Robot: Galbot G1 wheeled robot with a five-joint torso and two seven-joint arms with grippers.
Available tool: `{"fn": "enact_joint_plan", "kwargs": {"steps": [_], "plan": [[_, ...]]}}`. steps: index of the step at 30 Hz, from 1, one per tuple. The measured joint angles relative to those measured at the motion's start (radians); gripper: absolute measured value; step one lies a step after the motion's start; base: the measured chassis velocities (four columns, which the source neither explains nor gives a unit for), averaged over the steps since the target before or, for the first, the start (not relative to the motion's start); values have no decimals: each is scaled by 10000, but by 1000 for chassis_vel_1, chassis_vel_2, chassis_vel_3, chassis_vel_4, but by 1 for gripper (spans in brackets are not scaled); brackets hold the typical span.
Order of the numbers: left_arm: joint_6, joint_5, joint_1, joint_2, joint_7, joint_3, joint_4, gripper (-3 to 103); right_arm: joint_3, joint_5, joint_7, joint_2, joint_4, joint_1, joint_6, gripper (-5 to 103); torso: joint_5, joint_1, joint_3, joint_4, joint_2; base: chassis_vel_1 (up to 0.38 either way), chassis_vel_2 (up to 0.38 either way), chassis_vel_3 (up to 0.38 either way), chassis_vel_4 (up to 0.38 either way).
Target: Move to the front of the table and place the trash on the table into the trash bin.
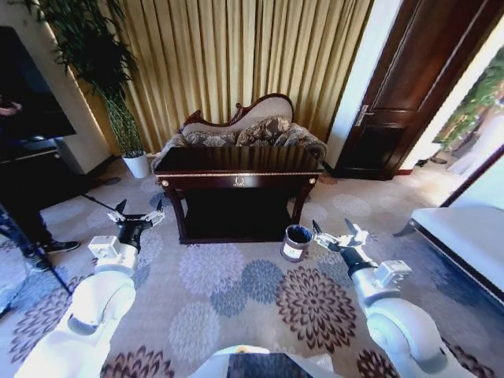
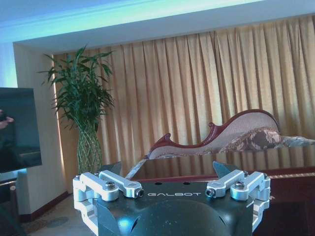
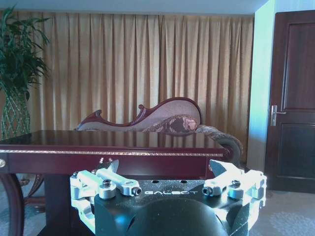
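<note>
The dark glossy table [image 1: 236, 161] stands a short way ahead of me on the patterned carpet, and its top looks bare. The trash is out of view. The small round dark trash bin [image 1: 296, 242], with a white label, sits on the floor by the table's front right leg. My left gripper [image 1: 140, 207] is raised before the table's left end, open and holding nothing. My right gripper [image 1: 334, 227] hovers just right of the bin, also open. The left gripper [image 2: 167, 169] and right gripper [image 3: 165, 167] both face the table [image 3: 123, 140] with jaws spread.
A carved-back sofa [image 1: 244, 130] stands behind the table against gold curtains. A plant in a white pot [image 1: 137, 164] is at the back left, a dark door [image 1: 402, 94] at the back right. A white bench [image 1: 465, 236] lies to the right, and a person's legs [image 1: 31, 228] to the left.
</note>
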Motion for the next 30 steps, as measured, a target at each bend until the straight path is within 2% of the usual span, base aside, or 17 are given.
{"fn": "enact_joint_plan", "kwargs": {"steps": [9,30], "plan": [[-26,23,13,-35,-7,12,23,100,-104,-74,-12,-3,-153,25,257,100,-2,-7,-3,1,7,220,-216,-217,236],[-260,23,-35,-1,-9,20,152,100,-247,-609,-29,180,-215,-127,503,100,-2,-3,-1,0,2,-7,10,11,-9]]}}
